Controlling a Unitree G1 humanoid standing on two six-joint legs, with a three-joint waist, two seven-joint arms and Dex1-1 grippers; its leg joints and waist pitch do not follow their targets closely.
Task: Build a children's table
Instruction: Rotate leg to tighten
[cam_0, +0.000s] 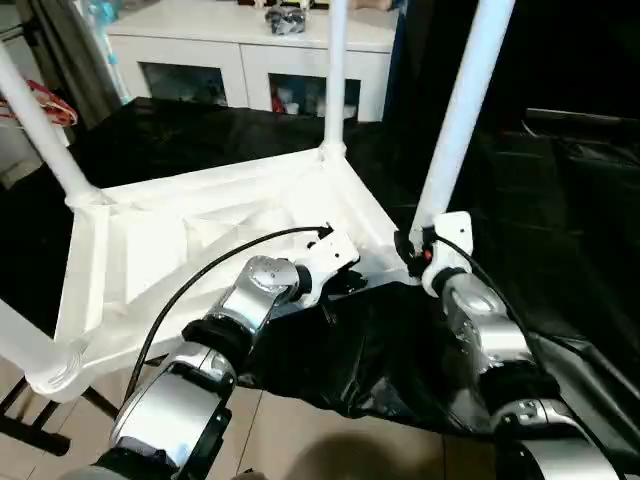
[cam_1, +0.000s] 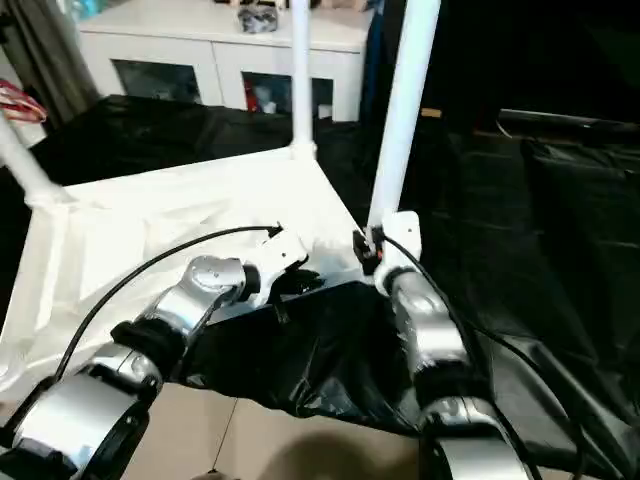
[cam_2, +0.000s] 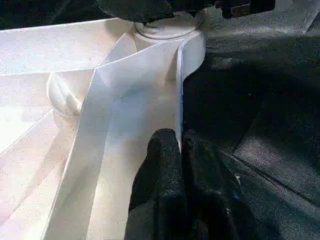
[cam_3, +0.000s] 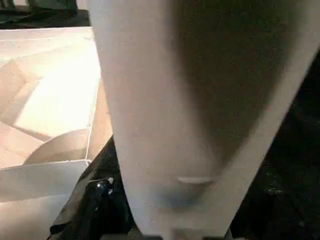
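The children's table (cam_0: 200, 240) lies upside down on a black sheet (cam_0: 380, 350), legs pointing up. The left claw (cam_2: 179, 150) is pinched shut on the thin rim (cam_2: 177, 90) of the top, I think to keep the top from sliding. Just beyond it along this rim, the right claw (cam_0: 415, 250) is about half open around the foot of the near leg (cam_0: 460, 110), apparently to seat this leg in its corner socket
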